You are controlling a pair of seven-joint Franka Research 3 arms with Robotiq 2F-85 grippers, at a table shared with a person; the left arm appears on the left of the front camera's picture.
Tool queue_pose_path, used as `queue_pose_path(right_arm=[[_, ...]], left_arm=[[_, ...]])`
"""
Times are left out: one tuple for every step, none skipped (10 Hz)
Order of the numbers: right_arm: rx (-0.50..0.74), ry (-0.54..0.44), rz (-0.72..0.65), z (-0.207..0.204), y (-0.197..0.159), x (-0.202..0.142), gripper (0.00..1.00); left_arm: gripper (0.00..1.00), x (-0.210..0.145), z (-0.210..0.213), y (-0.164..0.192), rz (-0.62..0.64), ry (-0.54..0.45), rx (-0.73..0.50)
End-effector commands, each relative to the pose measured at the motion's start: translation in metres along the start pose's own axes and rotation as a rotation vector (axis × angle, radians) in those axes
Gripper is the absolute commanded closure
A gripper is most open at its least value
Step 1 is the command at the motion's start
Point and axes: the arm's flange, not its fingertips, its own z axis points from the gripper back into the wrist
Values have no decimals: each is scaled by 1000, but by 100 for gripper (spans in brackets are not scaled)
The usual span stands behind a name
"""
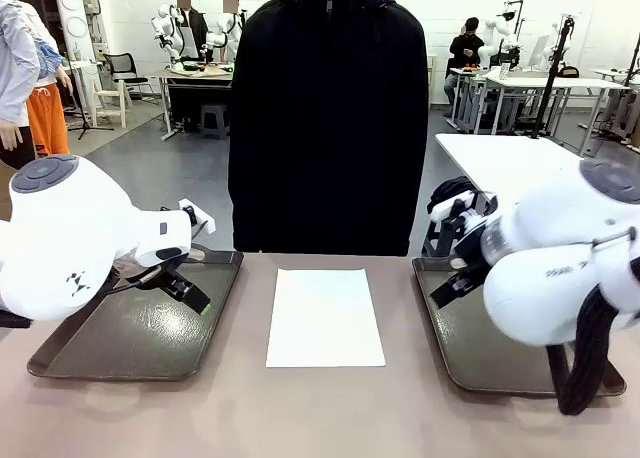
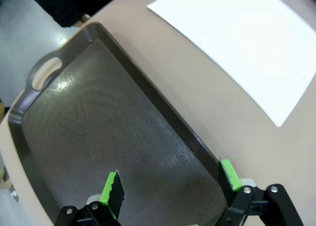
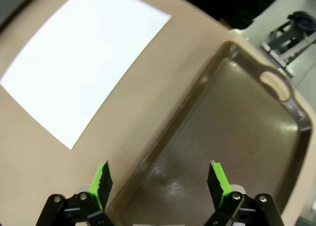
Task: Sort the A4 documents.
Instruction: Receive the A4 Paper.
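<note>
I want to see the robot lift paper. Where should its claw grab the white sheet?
Best guess: one long side edge of the white sheet, coming down from above. It lies flat on the table with nothing sticking up, so an edge would likely have to be pinched or curled up first.

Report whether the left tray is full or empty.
Empty. The left tray shows a bare dark floor; the white sheet lies flat on the table, outside it.
</note>
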Motion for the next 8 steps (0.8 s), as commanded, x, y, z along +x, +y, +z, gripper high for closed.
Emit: queue_pose_path(right_arm=[[23,-82,-76,58,-48,-42,0],[43,-129,-90,75,-64,-50,0],[105,-155,-69,91,-76,-55,0],[167,-172,-35,105,-86,-60,0],[247,-236,-41,119,-97,-64,0],[289,-294,-39,135,-106,-71,0],[317,-338,-32,148,-110,-77,0],[324,-366,-39,159,-115,-83,0]], left_arm=[[0,-31,41,33,80,-65,-11],[0,-38,66,44,89,-107,-13],[0,-46,88,54,81,-130,-31],[0,-55,108,62,72,-162,-40],[0,-65,126,66,34,-236,-62],[0,-76,143,72,23,-270,-49],[0,-87,159,80,17,-309,-69],[0,-97,164,90,25,-316,-39]])
